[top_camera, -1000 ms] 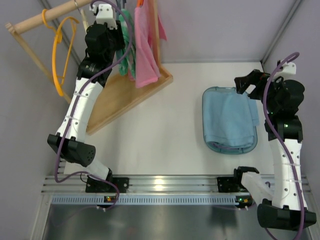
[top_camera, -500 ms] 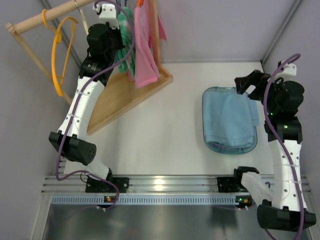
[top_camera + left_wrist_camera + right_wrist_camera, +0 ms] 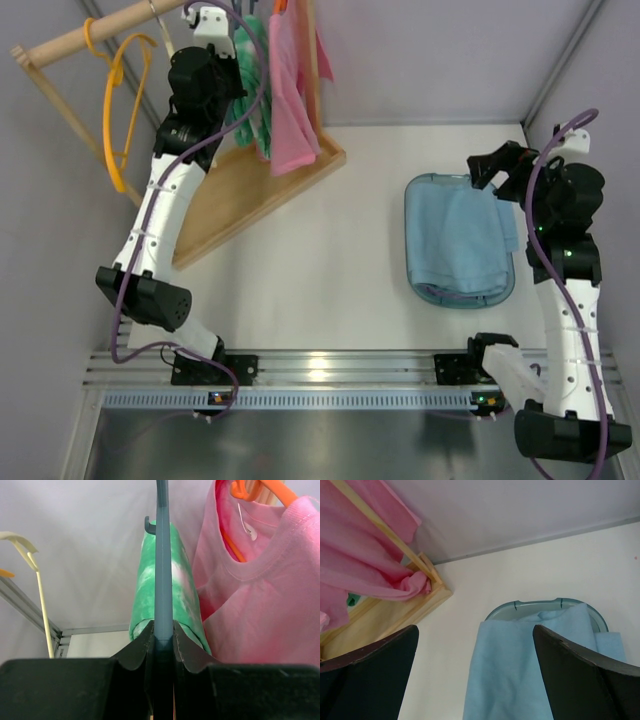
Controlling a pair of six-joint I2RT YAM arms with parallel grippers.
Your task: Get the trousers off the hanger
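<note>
The green tie-dye trousers (image 3: 150,590) hang folded over the dark grey-blue hanger (image 3: 163,555), whose hook end shows at the top. In the top view the trousers (image 3: 257,85) hang at the rack, left of a pink garment. My left gripper (image 3: 163,630) is shut on the hanger's bar, its black fingers pressed against both sides; in the top view it (image 3: 222,45) is high at the rack. My right gripper (image 3: 476,635) is open and empty, above the light-blue cloth; in the top view it (image 3: 490,165) hovers at the right.
A pink shirt (image 3: 260,595) on an orange hanger (image 3: 260,490) hangs just right of the trousers. An empty orange hanger (image 3: 125,110) and a cream hanger (image 3: 35,580) hang left. A wooden rack base (image 3: 240,195) lies below. A teal basket (image 3: 425,190) holds folded blue cloth (image 3: 460,240).
My left arm has stayed in place at the rack while its gripper closed on the hanger. The right arm has barely moved.
</note>
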